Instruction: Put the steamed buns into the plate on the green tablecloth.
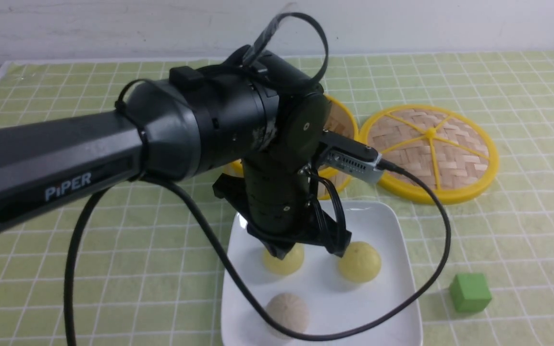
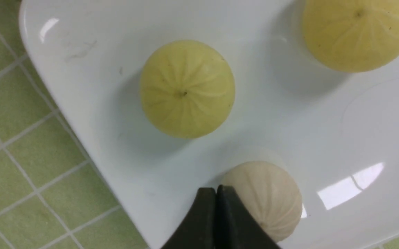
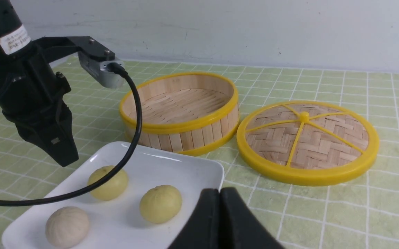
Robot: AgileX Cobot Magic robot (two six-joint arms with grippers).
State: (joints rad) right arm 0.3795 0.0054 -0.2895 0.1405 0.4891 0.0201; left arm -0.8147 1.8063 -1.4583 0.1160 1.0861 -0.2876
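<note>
My left fingers (image 2: 202,221) are hovering clenched and empty over the plate (image 2: 81,52), where all three steamed buns (image 2: 187,90) are sitting. My right fingers (image 3: 235,221), clenched empty too, are hanging near it. The steamer (image 3: 180,110), lid (image 3: 306,141) and green cube (image 1: 470,292) are lying nearby on the green tablecloth (image 1: 113,250).

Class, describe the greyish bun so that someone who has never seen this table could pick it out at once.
On the green checked tablecloth, find the white square plate in front of the round bamboo steamer. Three small domed buns sit on it, apart from one another. The greyish-beige bun lies nearest the plate's near edge; the other two buns are pale yellow.
</note>
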